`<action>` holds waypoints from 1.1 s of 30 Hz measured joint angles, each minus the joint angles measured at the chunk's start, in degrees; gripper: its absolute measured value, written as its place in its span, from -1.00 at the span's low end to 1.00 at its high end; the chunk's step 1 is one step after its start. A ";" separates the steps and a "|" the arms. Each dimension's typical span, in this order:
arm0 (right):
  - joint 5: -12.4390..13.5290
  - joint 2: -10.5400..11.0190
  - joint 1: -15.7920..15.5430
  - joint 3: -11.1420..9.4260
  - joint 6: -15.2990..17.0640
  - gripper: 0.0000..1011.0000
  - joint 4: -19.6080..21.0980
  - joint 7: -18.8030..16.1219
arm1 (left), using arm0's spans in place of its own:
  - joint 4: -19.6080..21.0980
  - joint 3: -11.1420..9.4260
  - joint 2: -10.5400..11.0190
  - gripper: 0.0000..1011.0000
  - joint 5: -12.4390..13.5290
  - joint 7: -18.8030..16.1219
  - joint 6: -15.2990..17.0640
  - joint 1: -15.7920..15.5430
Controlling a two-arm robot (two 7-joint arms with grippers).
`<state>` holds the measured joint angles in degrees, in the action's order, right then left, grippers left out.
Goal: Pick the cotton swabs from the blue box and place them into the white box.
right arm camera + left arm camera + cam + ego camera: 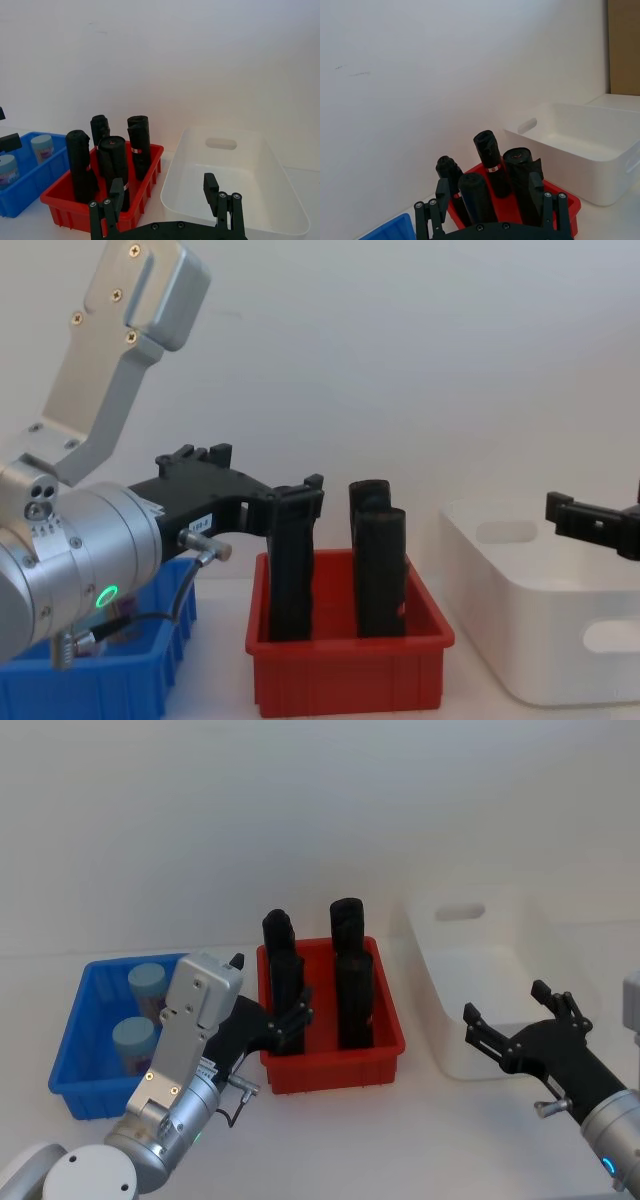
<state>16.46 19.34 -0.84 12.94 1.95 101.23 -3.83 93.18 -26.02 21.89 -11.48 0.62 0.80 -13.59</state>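
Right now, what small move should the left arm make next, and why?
Probably shift the left gripper leftward and down over the nearer cotton swab jar. It hovers open by the red bin; both jars sit in the blue box, and the white box, where the right gripper hovers open, is empty.

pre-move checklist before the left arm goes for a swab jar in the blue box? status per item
1. Targets present: two cotton swabs upright in the blue box: ok.
2. Left gripper open and empty: ok.
3. Left gripper over a jar: not ok. It sits by the black rolls in the red bin.
4. White box has room inside: ok.
5. Right gripper open, at the white box's near side. Clear of the drop path: cannot tell.
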 joint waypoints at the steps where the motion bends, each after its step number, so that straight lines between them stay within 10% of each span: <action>1: 0.00 0.00 0.00 0.00 0.00 0.98 0.00 0.00 | 0.00 0.00 0.00 0.99 0.00 0.00 0.00 0.00; 33: 0.00 0.00 0.01 0.00 0.00 0.98 0.00 0.00 | 0.00 0.00 0.00 0.99 0.00 0.00 0.00 0.00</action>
<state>16.47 19.33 -0.84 12.94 1.95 101.23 -3.83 93.18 -26.02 21.89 -11.48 0.62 0.80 -13.59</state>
